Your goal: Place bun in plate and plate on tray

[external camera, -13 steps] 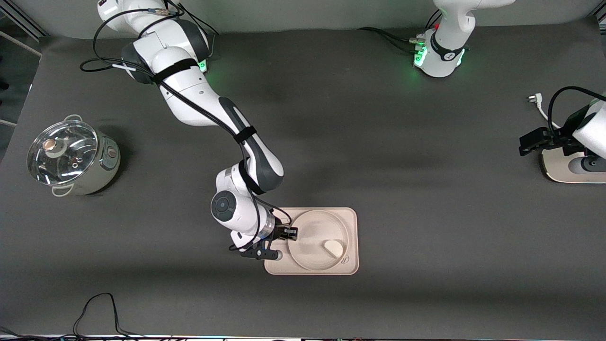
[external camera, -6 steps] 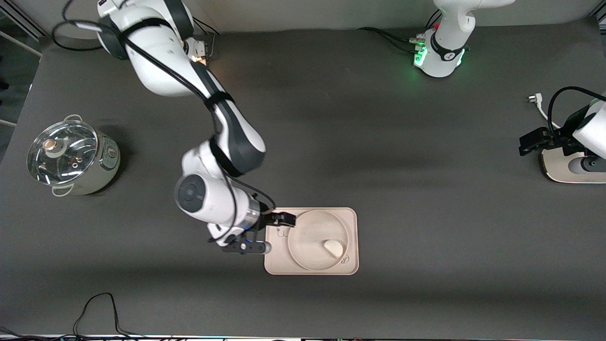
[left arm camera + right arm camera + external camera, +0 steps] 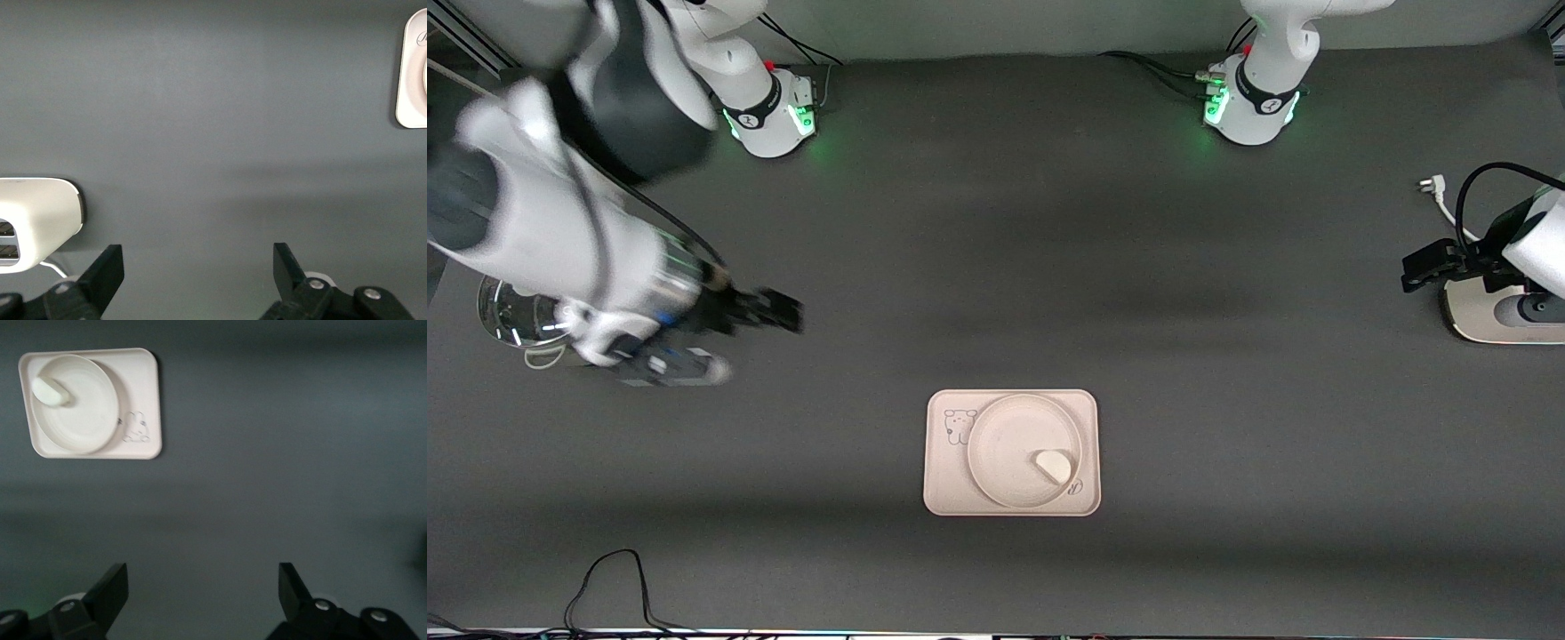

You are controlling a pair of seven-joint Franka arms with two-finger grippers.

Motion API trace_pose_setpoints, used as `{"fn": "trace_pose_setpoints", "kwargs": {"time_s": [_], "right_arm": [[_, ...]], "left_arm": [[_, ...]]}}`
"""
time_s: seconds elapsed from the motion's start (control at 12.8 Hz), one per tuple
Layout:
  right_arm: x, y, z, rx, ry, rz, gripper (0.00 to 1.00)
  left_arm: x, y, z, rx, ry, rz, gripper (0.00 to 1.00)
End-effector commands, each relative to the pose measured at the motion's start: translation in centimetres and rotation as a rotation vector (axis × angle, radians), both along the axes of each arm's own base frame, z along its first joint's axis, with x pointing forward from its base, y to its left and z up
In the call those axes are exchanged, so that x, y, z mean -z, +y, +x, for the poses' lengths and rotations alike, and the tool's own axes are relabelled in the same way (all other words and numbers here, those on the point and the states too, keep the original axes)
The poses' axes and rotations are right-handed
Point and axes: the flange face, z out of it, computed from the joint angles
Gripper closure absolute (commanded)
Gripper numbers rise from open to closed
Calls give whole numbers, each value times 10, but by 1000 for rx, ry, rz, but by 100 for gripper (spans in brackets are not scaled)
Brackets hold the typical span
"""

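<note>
The bun [image 3: 1053, 464] lies in the round plate [image 3: 1009, 440], toward its rim nearest the front camera. The plate sits on the rectangular tray [image 3: 947, 480] with the bear drawing. In the right wrist view the tray [image 3: 148, 393], plate [image 3: 83, 413] and bun [image 3: 50, 391] show well away from my right gripper [image 3: 203, 587]. My right gripper [image 3: 781, 313] is open and empty, up over the table toward the right arm's end. My left gripper [image 3: 1418, 267] waits open and empty [image 3: 199, 267] at the left arm's end; a corner of the tray [image 3: 404, 87] shows in its view.
A cream-white pot with a glass lid [image 3: 511, 316] stands at the right arm's end, partly hidden by the right arm. A white appliance [image 3: 1485, 316] sits below the left gripper and also shows in the left wrist view [image 3: 37, 213]. A black cable [image 3: 605, 578] lies at the front edge.
My right gripper has left the tray's edge and swung up and away toward the pot end of the table. The plate with the bun stays on the tray. The left arm has not moved.
</note>
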Motion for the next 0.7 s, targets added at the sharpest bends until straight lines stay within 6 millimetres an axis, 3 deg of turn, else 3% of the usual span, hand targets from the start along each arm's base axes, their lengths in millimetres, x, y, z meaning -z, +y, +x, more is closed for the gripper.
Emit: {"fn": "trace_pose_setpoints", "kwargs": {"time_s": [0.0,0.08,0.23,0.62], "right_arm": [[-10,-77,-26,-81,14,-54,0],[-13,-101,-30,-78,10,-68,0],[-23,-126,-39,-55,-4,-111,0],[-32,-163,-42,4,-23,-127,0]], "left_arm": [[-5,-2,-1,-10,5,-10,0],[-5,-3,-1,-12,8,-21,0],[-5,-3,-1,-13,8,-22,0],[-6,-3,-1,-13,6,-22,0]]}}
